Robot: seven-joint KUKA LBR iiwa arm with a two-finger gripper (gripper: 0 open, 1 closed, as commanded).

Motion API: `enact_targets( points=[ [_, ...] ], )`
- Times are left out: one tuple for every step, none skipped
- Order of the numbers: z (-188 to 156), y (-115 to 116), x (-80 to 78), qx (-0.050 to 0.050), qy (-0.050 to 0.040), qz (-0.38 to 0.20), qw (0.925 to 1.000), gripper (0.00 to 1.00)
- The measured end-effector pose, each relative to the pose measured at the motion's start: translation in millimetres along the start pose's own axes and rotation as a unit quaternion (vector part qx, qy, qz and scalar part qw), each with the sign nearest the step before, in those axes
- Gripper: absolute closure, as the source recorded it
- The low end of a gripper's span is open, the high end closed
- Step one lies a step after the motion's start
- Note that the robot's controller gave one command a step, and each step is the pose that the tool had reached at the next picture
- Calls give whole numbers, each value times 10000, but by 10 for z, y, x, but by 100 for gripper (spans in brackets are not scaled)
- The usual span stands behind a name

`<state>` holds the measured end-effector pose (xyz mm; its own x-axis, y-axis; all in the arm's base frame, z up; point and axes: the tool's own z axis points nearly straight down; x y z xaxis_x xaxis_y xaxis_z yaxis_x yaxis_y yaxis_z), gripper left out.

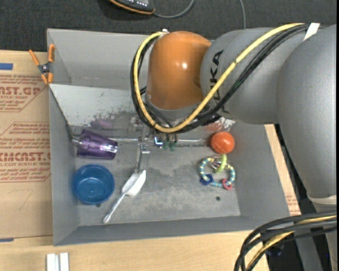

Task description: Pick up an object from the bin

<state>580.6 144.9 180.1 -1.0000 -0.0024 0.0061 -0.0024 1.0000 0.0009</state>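
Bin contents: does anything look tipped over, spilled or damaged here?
The purple cup lies on its side at the left of the bin. Nothing else stands out: the blue bowl, white spoon, orange ball and beaded ring lie apart, with no visible spill or damage.

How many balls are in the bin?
1. The orange ball lies on the right side of the bin, beside the colourful ring. The arm covers the middle, so another may be hidden.

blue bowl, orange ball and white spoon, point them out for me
blue bowl (93, 185), camera view, its inner floor
orange ball (222, 143), camera view, its middle
white spoon (131, 187), camera view, its broad end
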Motion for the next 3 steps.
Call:
enact_targets(
  points=[
    [-52,-10,-17,-5,-39,11,10000,0],
    [842,-206,413,-1,-29,-2577,9662,0],
    [744,-193,475,-9,-34,-2534,9674,0]
  ],
)
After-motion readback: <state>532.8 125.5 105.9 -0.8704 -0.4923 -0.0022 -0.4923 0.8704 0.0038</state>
